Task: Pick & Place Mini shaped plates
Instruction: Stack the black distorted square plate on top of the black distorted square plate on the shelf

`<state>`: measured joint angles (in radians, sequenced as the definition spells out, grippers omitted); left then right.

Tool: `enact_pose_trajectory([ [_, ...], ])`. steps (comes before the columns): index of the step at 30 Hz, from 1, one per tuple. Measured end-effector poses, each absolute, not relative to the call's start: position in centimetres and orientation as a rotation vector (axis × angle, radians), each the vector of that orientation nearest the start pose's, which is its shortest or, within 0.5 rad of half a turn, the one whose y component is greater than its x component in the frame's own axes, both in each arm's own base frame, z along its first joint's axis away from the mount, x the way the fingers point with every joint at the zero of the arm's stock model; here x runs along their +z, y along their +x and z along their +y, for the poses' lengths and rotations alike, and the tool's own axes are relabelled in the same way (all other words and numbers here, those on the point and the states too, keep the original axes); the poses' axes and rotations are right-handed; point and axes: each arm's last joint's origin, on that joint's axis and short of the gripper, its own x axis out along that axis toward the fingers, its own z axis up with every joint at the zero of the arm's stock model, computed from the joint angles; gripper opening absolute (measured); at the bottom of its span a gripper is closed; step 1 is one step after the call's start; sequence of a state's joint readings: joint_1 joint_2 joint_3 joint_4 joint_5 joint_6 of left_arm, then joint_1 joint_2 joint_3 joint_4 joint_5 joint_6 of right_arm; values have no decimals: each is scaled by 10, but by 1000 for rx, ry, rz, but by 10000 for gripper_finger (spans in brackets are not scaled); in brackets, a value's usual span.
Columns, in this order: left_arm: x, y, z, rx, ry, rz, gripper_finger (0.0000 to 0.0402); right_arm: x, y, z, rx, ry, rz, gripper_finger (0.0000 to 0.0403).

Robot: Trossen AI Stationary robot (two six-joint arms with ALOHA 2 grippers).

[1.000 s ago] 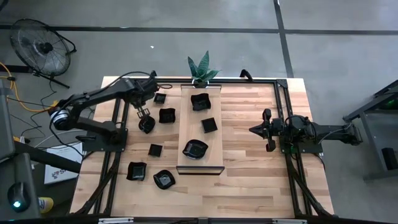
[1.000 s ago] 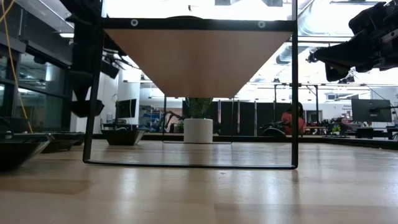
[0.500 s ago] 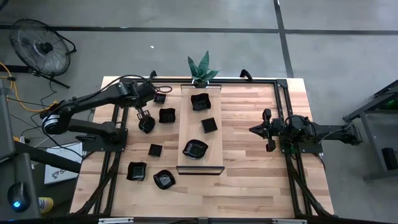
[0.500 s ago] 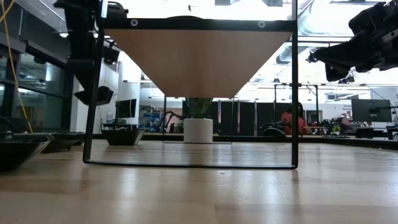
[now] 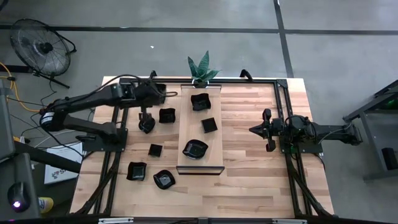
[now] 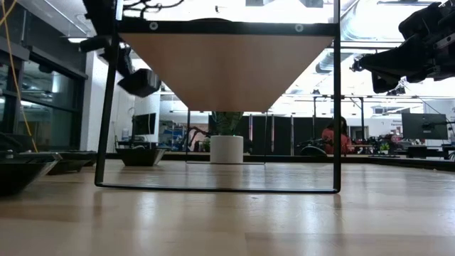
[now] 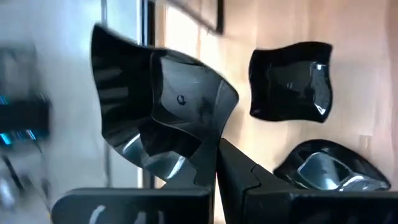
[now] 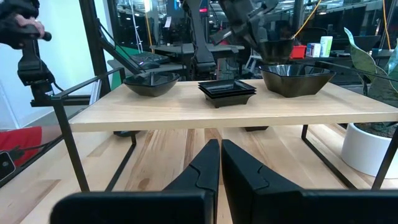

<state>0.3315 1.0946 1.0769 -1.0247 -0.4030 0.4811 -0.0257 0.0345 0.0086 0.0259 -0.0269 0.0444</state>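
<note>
Above desk's [image 5: 249, 155] left half, left tool [image 5: 147, 120] pinching wavy black plate [image 7: 158, 115] by rim, lifted clear (two more plates [image 7: 290, 78] below on wood). Board [image 5: 200, 163] carries three plates. Right tool [image 5: 268, 130] pressed together, idle at right side.

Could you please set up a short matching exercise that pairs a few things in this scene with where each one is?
Things:
1. left gripper
2. right gripper
3. potted plant
4. wooden board

Places:
a. at the table's far edge
b. shut, hanging idle over bare table
c. raised on legs, carrying three plates
d. holding a black plate in the air

Pairs: 1-d, 2-b, 3-a, 4-c
</note>
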Motion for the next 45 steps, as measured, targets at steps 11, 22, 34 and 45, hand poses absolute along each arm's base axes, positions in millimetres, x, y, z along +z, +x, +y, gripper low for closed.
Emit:
enact_pose_trajectory([
  [11,324,200,58,112,887,1051,0,166,99,-2,0,44,0,12],
  [22,334,217,60,13,1147,876,0,166,99,-2,0,44,0,12],
  [34,327,248,65,-35,1258,767,0,166,99,-2,1,44,0,12],
  [45,342,283,74,-115,1262,843,0,166,99,-2,1,44,0,12],
])
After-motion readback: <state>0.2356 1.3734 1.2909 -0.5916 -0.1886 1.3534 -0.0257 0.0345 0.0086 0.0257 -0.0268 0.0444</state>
